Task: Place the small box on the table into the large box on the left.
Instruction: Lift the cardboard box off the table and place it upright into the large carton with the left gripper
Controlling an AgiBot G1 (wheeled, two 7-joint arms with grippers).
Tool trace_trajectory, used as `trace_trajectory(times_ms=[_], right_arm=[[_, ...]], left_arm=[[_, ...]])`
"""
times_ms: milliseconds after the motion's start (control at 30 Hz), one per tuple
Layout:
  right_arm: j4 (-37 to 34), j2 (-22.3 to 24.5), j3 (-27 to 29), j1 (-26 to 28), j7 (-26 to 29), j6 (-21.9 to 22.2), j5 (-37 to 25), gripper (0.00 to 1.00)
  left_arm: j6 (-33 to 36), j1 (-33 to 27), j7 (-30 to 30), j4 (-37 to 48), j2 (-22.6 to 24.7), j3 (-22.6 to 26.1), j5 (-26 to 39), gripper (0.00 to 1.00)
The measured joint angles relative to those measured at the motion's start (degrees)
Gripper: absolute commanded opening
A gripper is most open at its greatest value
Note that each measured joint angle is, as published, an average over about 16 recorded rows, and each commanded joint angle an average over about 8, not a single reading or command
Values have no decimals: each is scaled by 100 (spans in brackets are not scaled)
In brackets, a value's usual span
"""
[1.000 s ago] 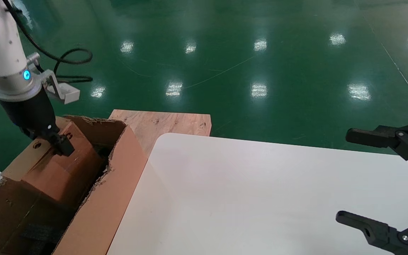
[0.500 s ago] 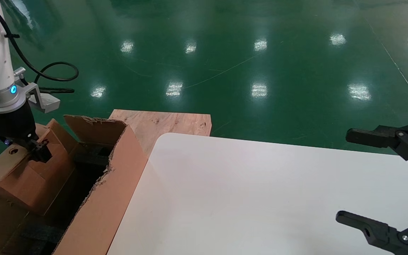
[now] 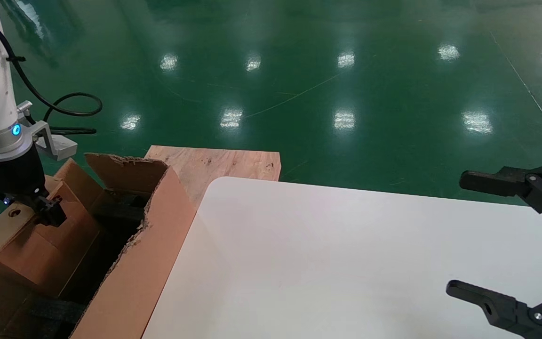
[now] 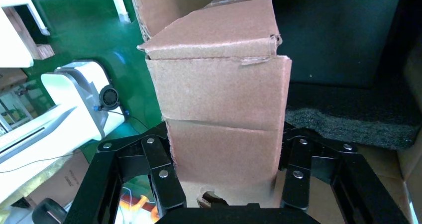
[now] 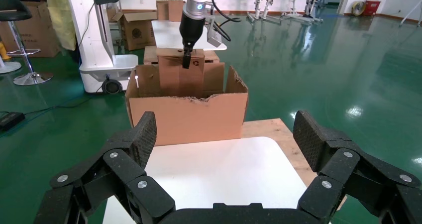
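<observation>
My left gripper (image 3: 47, 212) is shut on the small box (image 3: 40, 245), a plain brown box whose lighter flap has a round hole. It holds the box tilted over the far left part of the large box (image 3: 148, 245). In the left wrist view the gripper (image 4: 226, 134) presses both sides of the small box (image 4: 219, 99), above black foam (image 4: 348, 119). From the right wrist view the small box (image 5: 181, 77) rises above the rim of the torn-edged large box (image 5: 189, 119). My right gripper (image 3: 457, 233) hangs open over the right side of the table (image 3: 346, 259).
A bare wooden board (image 3: 219, 162) lies behind the table's rounded corner, next to the large box. Shiny green floor surrounds everything. The right wrist view shows a white machine base (image 5: 99, 59) and more cartons (image 5: 134, 30) beyond the large box.
My left gripper has carried the small box to the left and slightly lower over the large box, more slowly in the last half second. The right arm has not moved.
</observation>
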Motion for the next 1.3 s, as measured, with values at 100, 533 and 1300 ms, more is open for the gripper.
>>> trace_trajectory(times_ms=[100,533,1300], right_arm=[[0,0,-1,0,0,0,0,100],[0,1,-3,1,-1,1,2,100],[0,3,-7,2,-4,3,5,100]], left_arm=[[-33,69,-7,56,-3,-13,-19,0],[-203,391,-111,197,15,-59,-87,0],[-524,617,-581,408,-93,-198,-288,0]])
